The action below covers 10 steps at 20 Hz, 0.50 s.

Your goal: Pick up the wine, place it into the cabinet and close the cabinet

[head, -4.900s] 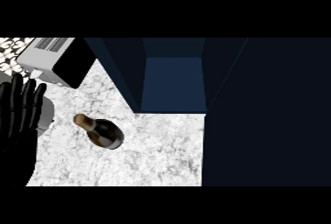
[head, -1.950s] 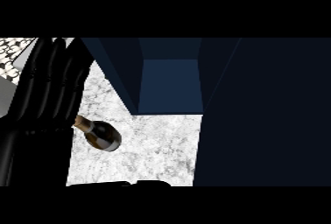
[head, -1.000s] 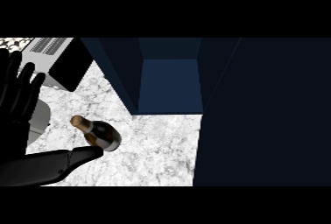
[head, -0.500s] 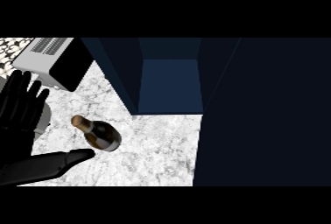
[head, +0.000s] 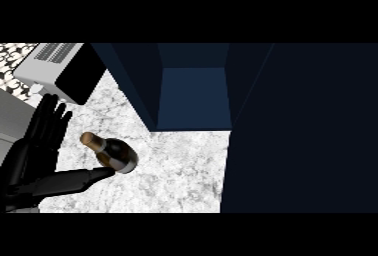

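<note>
The wine bottle (head: 114, 154) stands on the marbled counter (head: 173, 170), dark with a brown cork top, left of the open cabinet (head: 193, 95). My left hand (head: 31, 159) is just left of the bottle, open, with its fingers (head: 50, 116) straight and pointing away from me. Its thumb (head: 77, 181) stretches right and its tip reaches the bottle's base. Nothing is held. The cabinet's blue inside shows nothing in it. My right hand is out of view.
A white appliance with a black front (head: 65, 67) stands at the back left, just beyond my fingers. A large dark panel (head: 303, 130), probably the cabinet's open door, fills the right side and covers the counter there.
My left hand has shifted right, closer to the bottle, and the thumb tip now reaches its base. The bottle has stayed in place.
</note>
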Motion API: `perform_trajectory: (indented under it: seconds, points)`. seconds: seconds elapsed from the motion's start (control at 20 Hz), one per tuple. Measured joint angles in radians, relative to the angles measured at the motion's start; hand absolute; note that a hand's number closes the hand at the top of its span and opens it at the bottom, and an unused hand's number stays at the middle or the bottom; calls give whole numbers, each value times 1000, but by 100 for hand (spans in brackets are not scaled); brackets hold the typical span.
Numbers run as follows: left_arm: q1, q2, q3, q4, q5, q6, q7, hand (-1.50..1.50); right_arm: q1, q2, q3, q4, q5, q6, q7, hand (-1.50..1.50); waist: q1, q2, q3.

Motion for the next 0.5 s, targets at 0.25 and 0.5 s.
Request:
perform_trajectory:
  seconds: [0.25, 0.5]
  points:
    - [-10, 0, 36, 119, 21, -35, -83, -150, -12, -12, -24, 0, -1, 4, 8, -150, 0, 1, 0]
    - [-24, 1, 71, 235, 24, -55, -162, -150, 0, -19, -19, -2, -2, 4, -3, -150, -3, 0, 0]
